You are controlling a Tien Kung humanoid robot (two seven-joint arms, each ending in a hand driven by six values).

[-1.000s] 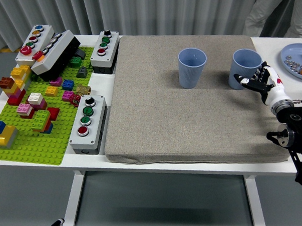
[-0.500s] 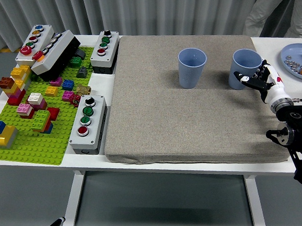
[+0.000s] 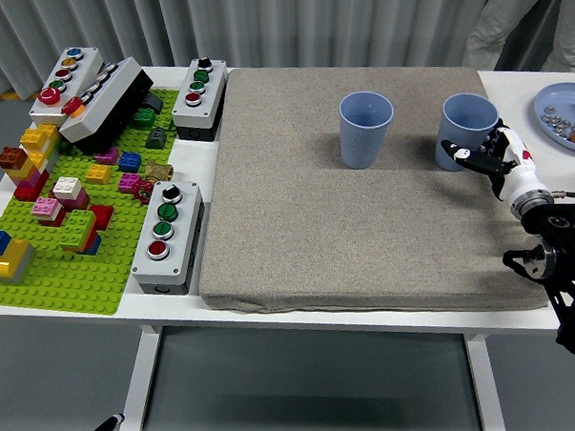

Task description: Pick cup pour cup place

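Observation:
Two blue cups stand upright on the grey mat (image 3: 354, 213). One cup (image 3: 366, 128) is near the mat's middle back. The other cup (image 3: 466, 129) is at the back right. My right hand (image 3: 483, 154) is right at this cup's lower front side, fingers spread open around its base, thumb on the left. It does not hold the cup. The left arm is just in view at the bottom left.
A green baseplate (image 3: 70, 273) with several coloured bricks lies at the left. Grey button boxes (image 3: 170, 235) stand between it and the mat. A blue plate (image 3: 562, 113) with small items is at the far right. A person stands at the top right.
My right hand has shifted slightly left and closer against the right cup's base. The cups have not moved.

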